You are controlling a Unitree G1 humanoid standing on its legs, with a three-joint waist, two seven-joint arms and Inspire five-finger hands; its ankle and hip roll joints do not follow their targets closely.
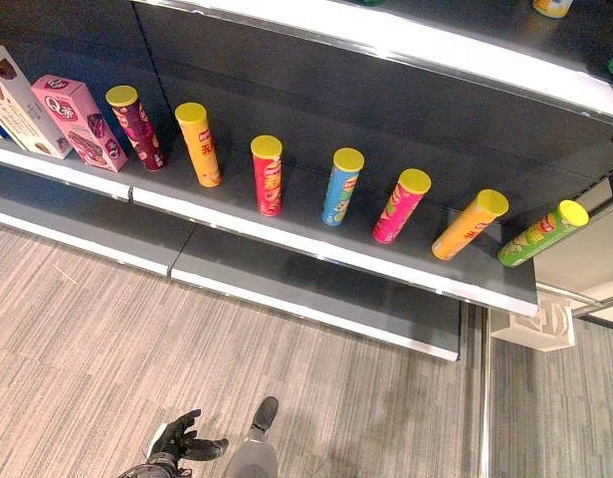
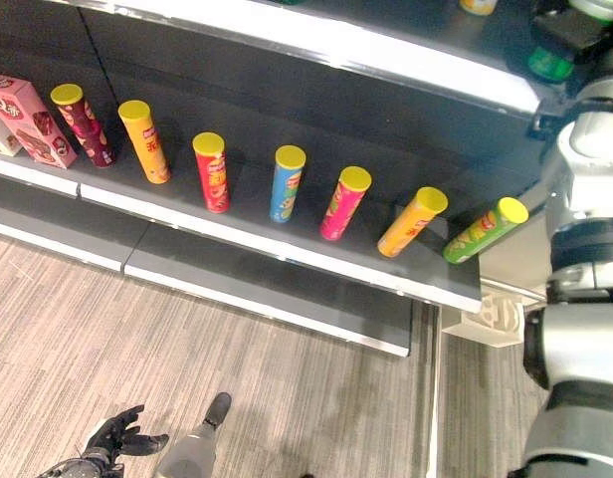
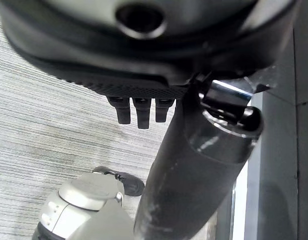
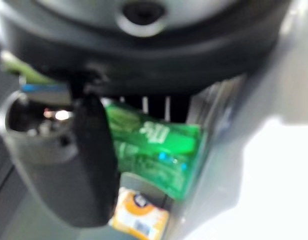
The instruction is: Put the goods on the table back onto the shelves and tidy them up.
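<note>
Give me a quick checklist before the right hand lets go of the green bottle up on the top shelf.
1. Right hand curled round the green bottle: ok.
2. Bottle standing firmly on the upper shelf: cannot tell, its base is hidden.
3. Room beside the yellow packet next to it: cannot tell.
4. Row of yellow-lidded tubes on the middle shelf upright, from the dark red tube to the green tube: ok.
5. Left hand low over the floor, open, holding nothing: ok.

Dark shelving point(image 1: 287, 214) with pale edges above grey striped floor point(image 1: 98, 339).
</note>
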